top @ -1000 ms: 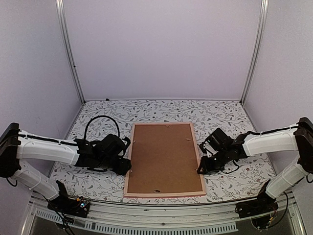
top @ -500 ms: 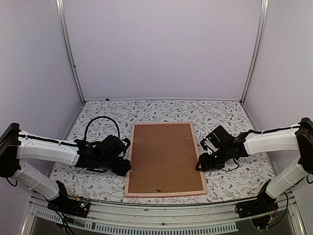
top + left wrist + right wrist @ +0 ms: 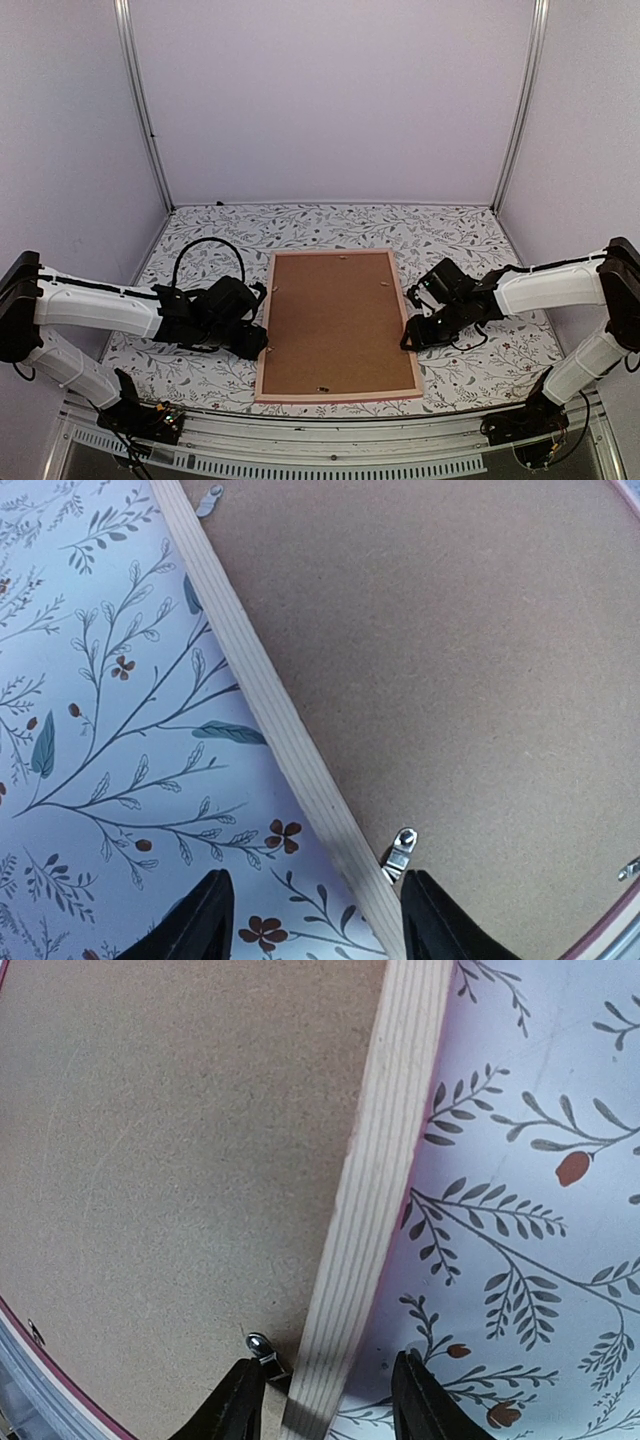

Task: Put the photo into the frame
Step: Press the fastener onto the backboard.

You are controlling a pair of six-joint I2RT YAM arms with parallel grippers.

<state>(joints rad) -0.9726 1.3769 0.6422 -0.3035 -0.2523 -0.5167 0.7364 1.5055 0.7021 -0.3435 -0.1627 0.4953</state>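
- Top external view first: nearest you, the pink-wood frame (image 3: pixel 335 396) lies flat on the floral tablecloth (image 3: pixel 450 235), its near rail close to the table's front edge, roughly midway between the two arms
- You are looking at its back: a plain brown backing board (image 3: pixel 335 320) fills the opening from rail to rail
- Your left gripper (image 3: pixel 255 340) sits low at the frame's left rail, toward the near end
- Left wrist view: its jaws stand well apart and hold nothing. One finger (image 3: pixel 205 920) is over the cloth and the other over the backing board, with the pale rail running between them
- A small metal turn clip (image 3: pixel 401 847) sits at the board's edge, just ahead of the board-side finger
- Your right gripper (image 3: pixel 408 338) is at the right rail, about level with the left one
- Right wrist view: these jaws are parted too, straddling the rail without pinching it, and a second turn clip (image 3: pixel 258 1343) sits just beside the board-side finger
- Farther off, the frame's far rail lies well past mid-table, and the cloth runs on to the lilac back wall (image 3: pixel 330 100)
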